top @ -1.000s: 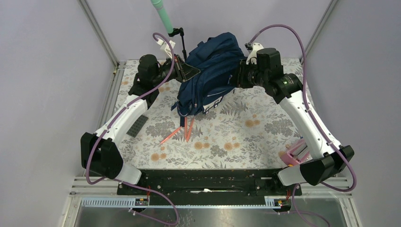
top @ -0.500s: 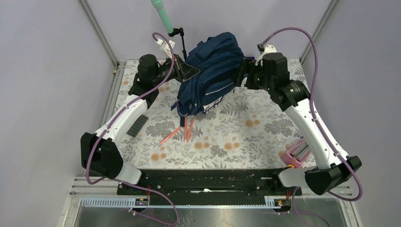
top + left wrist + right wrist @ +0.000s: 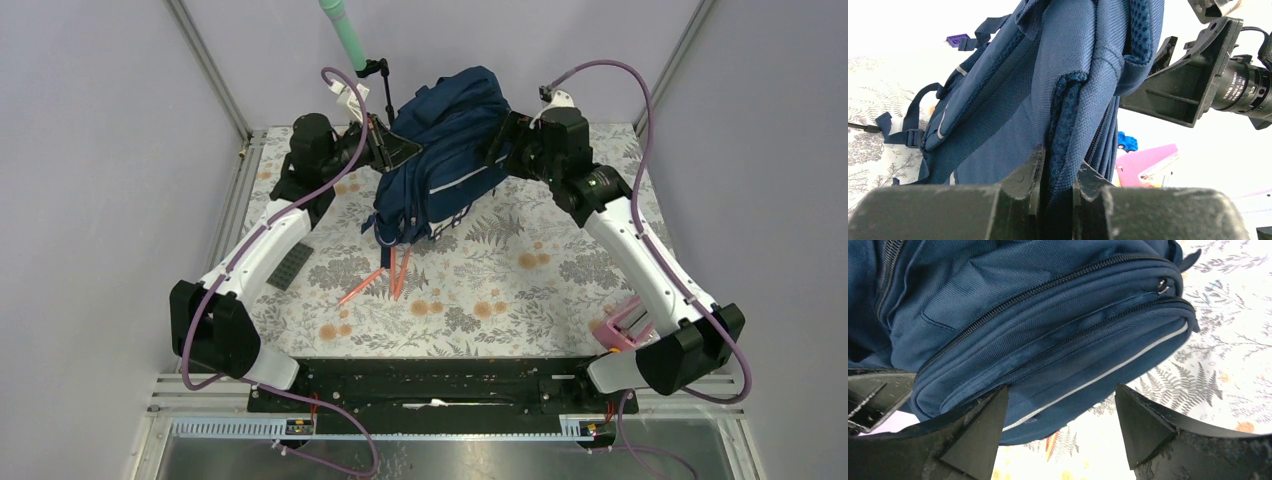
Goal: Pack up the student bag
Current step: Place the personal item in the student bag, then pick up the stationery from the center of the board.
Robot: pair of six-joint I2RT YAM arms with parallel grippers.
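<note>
Well back on the floral table cover (image 3: 520, 290), at its far middle, the student bag (image 3: 445, 150) stands up on end with its navy fabric bunched. On the side facing the right wrist camera, two long zips are shut and a grey-white strip runs along the lower pocket. The left gripper (image 3: 385, 150) has its fingers (image 3: 1034, 167) pressed together on a padded mesh edge of the bag, pinching it from the left side. The right gripper (image 3: 500, 150) is at the bag's right side with its fingers (image 3: 988, 425) spread wide. The zipped pockets fill the space beyond them, and whether either tip touches the fabric cannot be told. Just in front of the bag, three orange-red sticks (image 3: 385, 275) lie on the cover, their far ends under the bag's dangling straps. A flat black brick (image 3: 290, 267) lies beside the left arm, and a pink object (image 3: 625, 320) sits near the right arm's base. A green cylinder (image 3: 343, 35) on a black stand rises behind the bag.
</note>
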